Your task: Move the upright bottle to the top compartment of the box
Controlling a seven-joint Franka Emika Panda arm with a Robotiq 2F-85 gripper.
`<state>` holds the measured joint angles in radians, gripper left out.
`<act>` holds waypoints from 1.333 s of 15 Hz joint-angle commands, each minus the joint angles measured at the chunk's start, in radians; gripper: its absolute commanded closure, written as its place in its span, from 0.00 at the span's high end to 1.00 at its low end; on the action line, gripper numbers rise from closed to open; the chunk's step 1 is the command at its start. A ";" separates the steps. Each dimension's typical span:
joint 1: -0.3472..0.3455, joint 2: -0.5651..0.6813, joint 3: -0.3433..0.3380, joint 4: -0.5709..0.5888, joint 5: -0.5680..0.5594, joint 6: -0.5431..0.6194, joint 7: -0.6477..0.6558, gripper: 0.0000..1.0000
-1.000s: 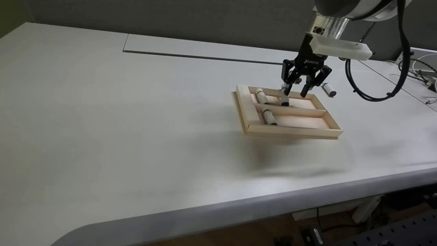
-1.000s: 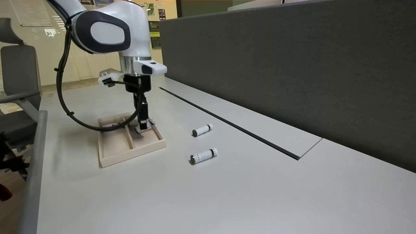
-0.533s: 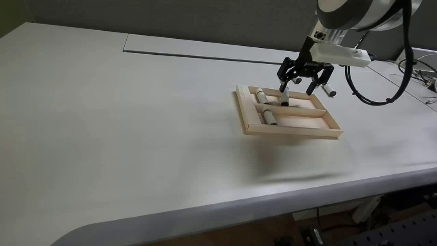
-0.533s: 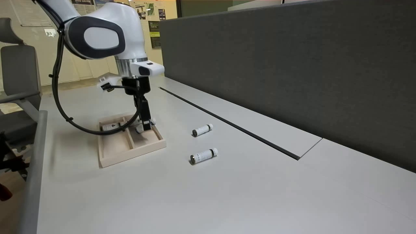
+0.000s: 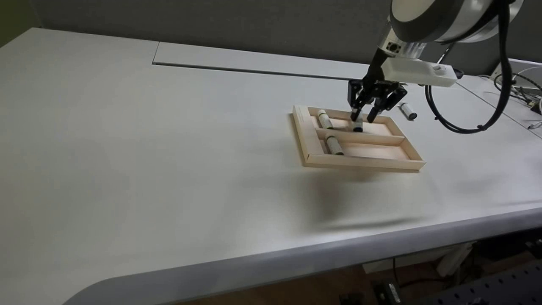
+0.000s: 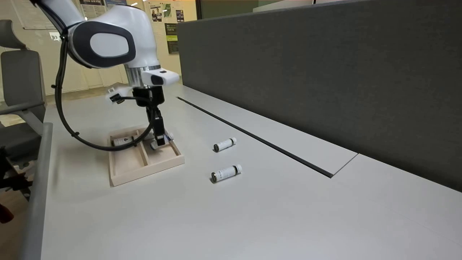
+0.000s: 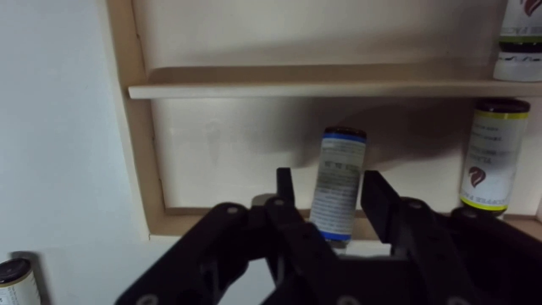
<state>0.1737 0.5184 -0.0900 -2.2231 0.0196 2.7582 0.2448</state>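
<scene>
The pale wooden box [image 5: 368, 162] lies on the table, split by a slat [image 7: 296, 90] into two compartments. The blue-banded bottle [image 5: 358, 126] is in the top compartment [image 5: 383, 128], tilted, its cap end over the far rim. In the wrist view this bottle [image 7: 338, 186] stands between the fingers of my gripper [image 7: 328, 173]. The right finger is close to the bottle and the left finger shows a gap. My gripper [image 5: 363, 119] is partly open just above the top compartment. In an exterior view the gripper [image 6: 160, 140] hides part of the bottle.
A yellow-banded bottle [image 7: 493, 156] lies in the same compartment, at its end. A green-banded bottle [image 7: 523, 38] lies in the near compartment [image 5: 368, 150]. Two loose bottles [image 6: 225, 144] [image 6: 226, 173] lie on the table beyond the box. A grey partition [image 6: 306, 72] stands behind.
My gripper opened wide half a second ago and its fingers have since come closer together. The lower end of the blue-banded bottle has shifted slightly right in an exterior view.
</scene>
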 commanded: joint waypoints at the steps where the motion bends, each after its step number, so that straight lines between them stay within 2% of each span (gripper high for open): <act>1: 0.014 -0.012 -0.010 -0.022 -0.016 0.014 0.045 0.16; 3: 0.006 -0.012 -0.001 -0.020 -0.006 0.004 0.039 0.04; 5: -0.008 -0.013 0.014 -0.015 0.009 -0.014 0.027 0.07; 15: -0.085 0.005 0.134 0.059 0.144 -0.165 -0.024 0.07; 20: -0.092 0.030 0.155 0.115 0.182 -0.239 -0.030 0.07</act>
<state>0.0980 0.5276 0.0478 -2.1581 0.1799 2.5736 0.2208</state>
